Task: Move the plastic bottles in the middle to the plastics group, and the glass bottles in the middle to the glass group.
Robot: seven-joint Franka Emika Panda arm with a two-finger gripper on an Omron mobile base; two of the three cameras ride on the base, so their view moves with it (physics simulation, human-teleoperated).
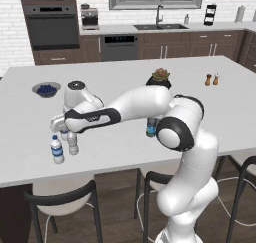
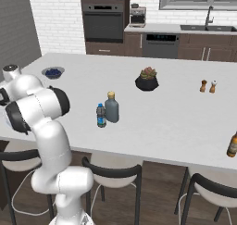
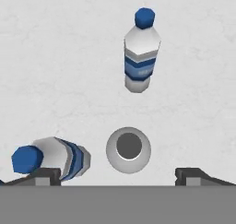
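My gripper (image 3: 119, 176) is open and points straight down over the small clear unlabelled plastic bottle (image 3: 128, 149), which stands upright between the fingertips and apart from both. That bottle (image 1: 73, 143) stands at the counter's near left, below my gripper (image 1: 69, 133). The plastics group's blue-labelled water bottles stand close by, one (image 3: 142, 57) just beyond it and one (image 3: 53, 157) beside my left fingertip. In the middle of the counter the dark plastic bottle with the blue-green label (image 2: 101, 115) stands next to the taller grey glass bottle (image 2: 111, 107).
A bowl of blueberries (image 1: 46, 89) sits at the far left, a potted plant (image 1: 160, 78) mid-counter and two shakers (image 1: 212, 79) to the right. A brown bottle (image 2: 233, 145) stands near the right front edge. Stools line the counter's front.
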